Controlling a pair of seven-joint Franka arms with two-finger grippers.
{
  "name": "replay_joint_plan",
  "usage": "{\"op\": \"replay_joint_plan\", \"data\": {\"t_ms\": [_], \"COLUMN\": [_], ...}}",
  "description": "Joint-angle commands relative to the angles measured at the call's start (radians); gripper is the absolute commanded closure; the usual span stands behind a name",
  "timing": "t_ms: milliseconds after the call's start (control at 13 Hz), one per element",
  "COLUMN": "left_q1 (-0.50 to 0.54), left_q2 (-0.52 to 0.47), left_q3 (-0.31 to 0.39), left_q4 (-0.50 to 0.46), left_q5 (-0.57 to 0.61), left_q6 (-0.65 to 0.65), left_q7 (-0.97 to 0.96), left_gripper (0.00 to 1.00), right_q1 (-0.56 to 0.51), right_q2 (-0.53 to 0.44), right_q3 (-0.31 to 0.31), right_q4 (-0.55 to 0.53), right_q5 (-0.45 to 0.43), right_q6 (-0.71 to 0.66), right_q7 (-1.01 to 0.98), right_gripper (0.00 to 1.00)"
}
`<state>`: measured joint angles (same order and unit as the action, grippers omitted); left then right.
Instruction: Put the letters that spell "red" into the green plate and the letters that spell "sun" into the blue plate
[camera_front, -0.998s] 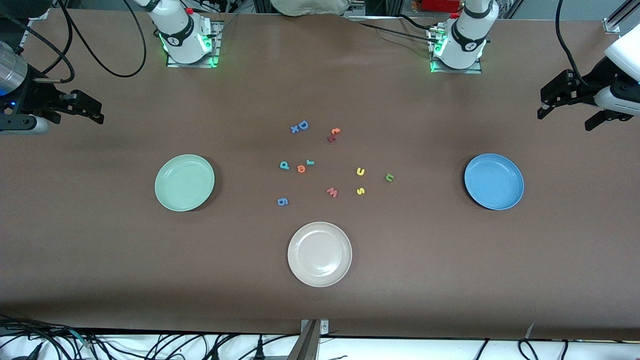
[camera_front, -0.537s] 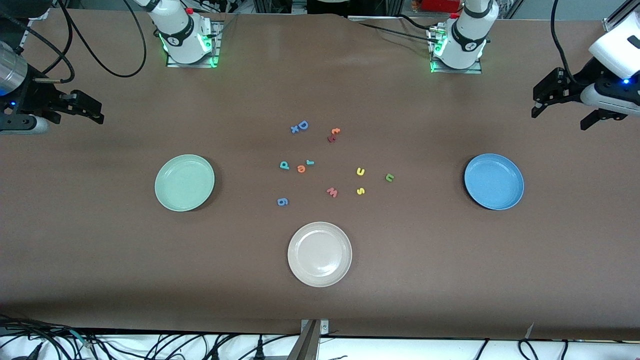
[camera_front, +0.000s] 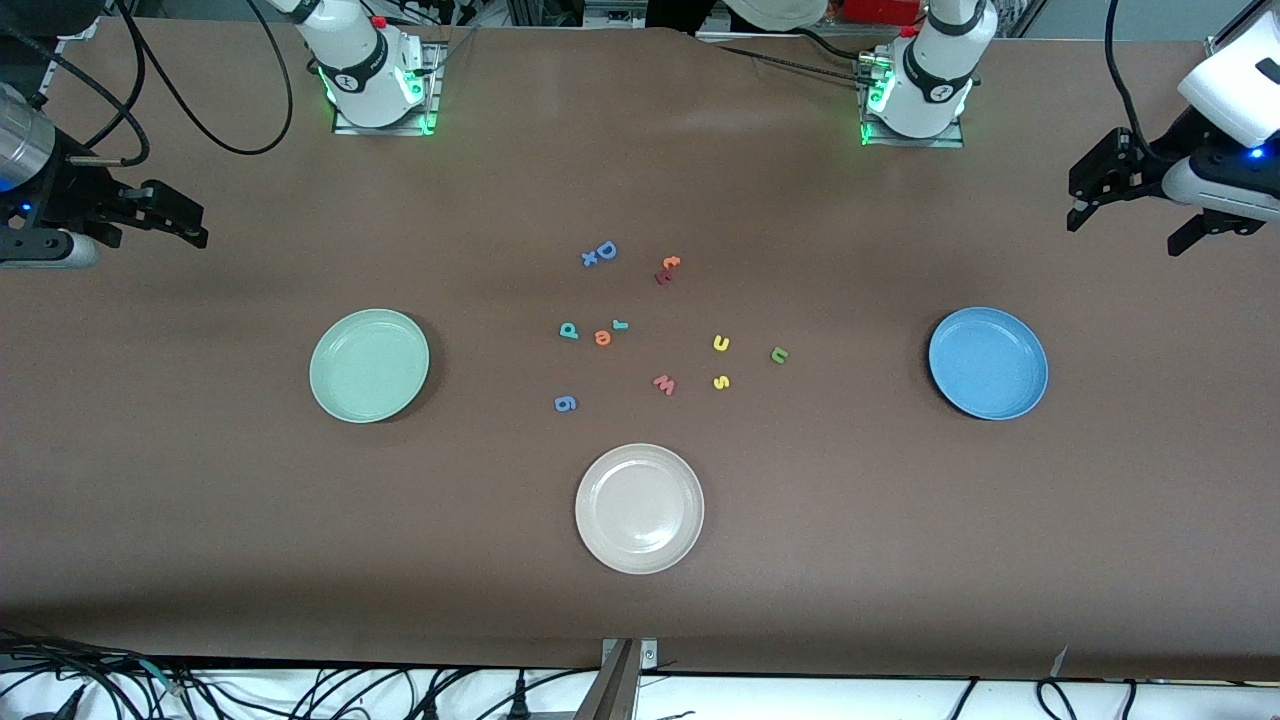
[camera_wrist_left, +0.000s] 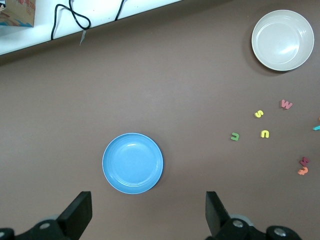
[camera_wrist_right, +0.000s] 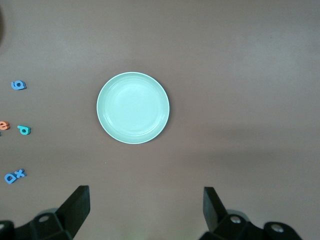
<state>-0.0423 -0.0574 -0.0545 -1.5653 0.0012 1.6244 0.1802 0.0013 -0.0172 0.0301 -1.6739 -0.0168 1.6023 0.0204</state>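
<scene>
Left gripper (camera_front: 1135, 213): jaws wide, empty; upper right of frame, above table.
Right gripper (camera_front: 168, 214): jaws wide, empty; upper left.
Plates (3, round, smooth, shallow-rimmed): green plate (camera_front: 369, 365) centre-left; blue plate (camera_front: 988, 362) centre-right; beige plate (camera_front: 639, 508) lower centre.
Foam letters, mid-frame: d (camera_front: 568, 330), e (camera_front: 602, 337), r (camera_front: 620, 325); s (camera_front: 721, 382), u (camera_front: 721, 343), n (camera_front: 779, 354).

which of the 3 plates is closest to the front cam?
The beige-white plate. It lies lowest in the front view, below the scattered letters, while the green plate and the blue plate sit level with each other, farther up, toward either end of the table.
</scene>
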Motion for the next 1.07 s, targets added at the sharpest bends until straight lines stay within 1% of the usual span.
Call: {"op": "replay_joint_plan", "data": {"t_ms": [0, 614, 844, 998], "left_q1": [-0.008, 0.005, 0.051, 0.052], "left_q2": [0.004, 0.005, 0.013, 0.014], "left_q3": [0.015, 0.015, 0.013, 0.012], "left_q4": [0.027, 0.031, 0.031, 0.030], "left_q5": [0.025, 0.020, 0.013, 0.008], "left_q6": [-0.032, -0.032, -0.032, -0.034], "left_q7": [-0.002, -0.004, 0.004, -0.008], "left_gripper": [0.00, 0.00, 0.00, 0.00], "right_q1": [-0.004, -0.004, -0.003, -0.003], "right_q2": [0.006, 0.006, 0.006, 0.006], "right_q3": [0.001, 0.001, 0.002, 0.002], "right_q4": [0.014, 0.014, 0.016, 0.014], "right_q5": [0.005, 0.005, 0.005, 0.005], "right_q6": [-0.004, -0.010, -0.010, -0.009], "right_q7": [-0.017, -0.017, -0.017, -0.017], "right_gripper": [0.00, 0.00, 0.00, 0.00]}}
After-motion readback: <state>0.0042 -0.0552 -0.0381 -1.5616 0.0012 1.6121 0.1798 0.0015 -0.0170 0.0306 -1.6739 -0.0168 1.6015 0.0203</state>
